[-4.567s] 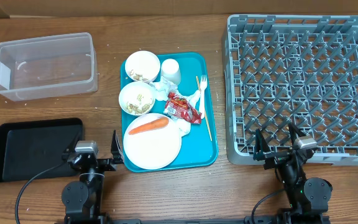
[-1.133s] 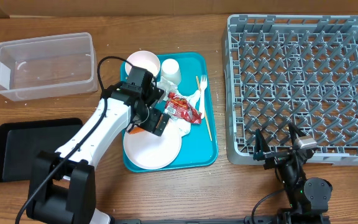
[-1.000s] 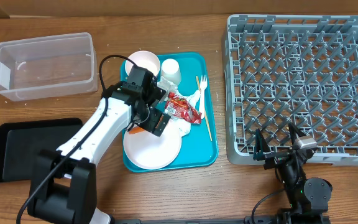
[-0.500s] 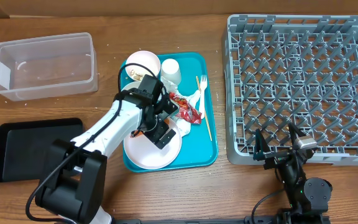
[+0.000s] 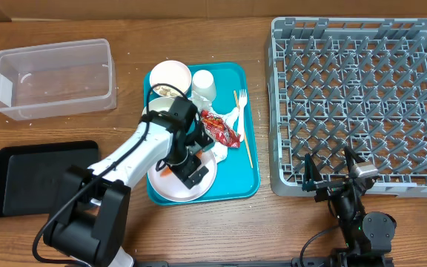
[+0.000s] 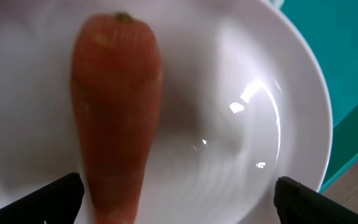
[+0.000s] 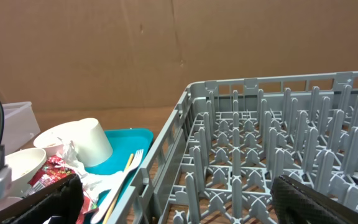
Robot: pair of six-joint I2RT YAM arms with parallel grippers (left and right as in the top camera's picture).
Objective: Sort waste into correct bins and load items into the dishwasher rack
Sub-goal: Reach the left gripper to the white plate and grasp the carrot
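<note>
left fingers [image 6: 58,198] wide apart, carrot [image 6: 117,112] between them, beside one tip

The orange carrot [image 6: 117,106] lies on the white plate [image 6: 241,124], stem end toward 12 o'clock; the teal tray [image 6: 344,56] shows at 2 o'clock.

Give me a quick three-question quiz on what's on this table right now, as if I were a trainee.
1. True or false: the carrot lies on the white plate.
2. Where does the white cup stand? A) in the grey rack; B) on the blue tray; C) in the clear tub.
3. Fill in: the left gripper, down over the carrot, has its jaws ____ (open or shut).

Key: 1 true; 2 B; 3 open.
</note>
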